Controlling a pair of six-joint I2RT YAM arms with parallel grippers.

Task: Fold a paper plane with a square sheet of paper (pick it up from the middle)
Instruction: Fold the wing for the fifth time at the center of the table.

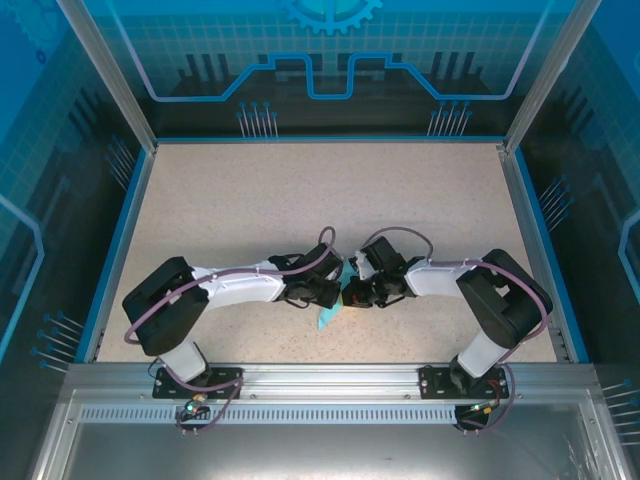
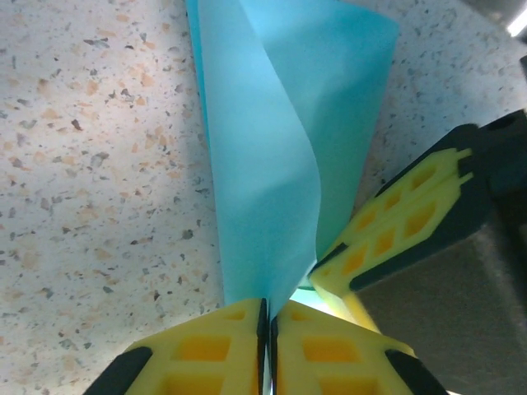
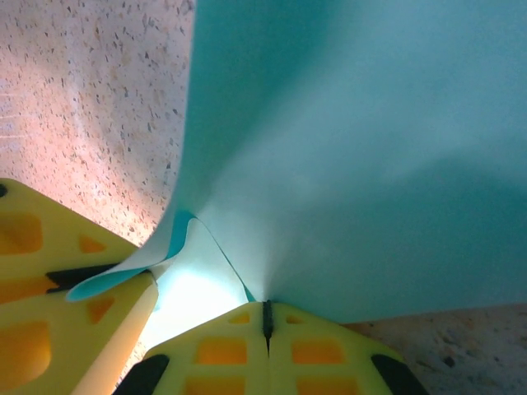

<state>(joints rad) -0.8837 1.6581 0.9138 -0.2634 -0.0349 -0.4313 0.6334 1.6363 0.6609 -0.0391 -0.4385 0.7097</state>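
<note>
The paper (image 2: 272, 164) is thin, light and limp. It bends under its own weight, creases at any pinch, and is likely to slip from a loose hold or tear under an opposed pull. Take hold on an edge or along a fold line, with the fingers fully closed and only light tension between the arms. The left gripper (image 2: 265, 329) is starting to open around the paper: in the left wrist view its two yellow fingers are still close together, and the paper rises out of the seam between them in two curved layers that spread apart away from the grip. The right gripper (image 3: 266, 317) is clamped on the paper, with its fingers pressed together at a point where the sheet fans out broad and smooth ahead of them. The two grips are just beside each other, and each wrist view shows a yellow finger of the other gripper next to the paper. In the top view the paper sits between the two grippers, over the near middle of the table (image 1: 300, 200). Whether its lower tip touches the table cannot be told.
</note>
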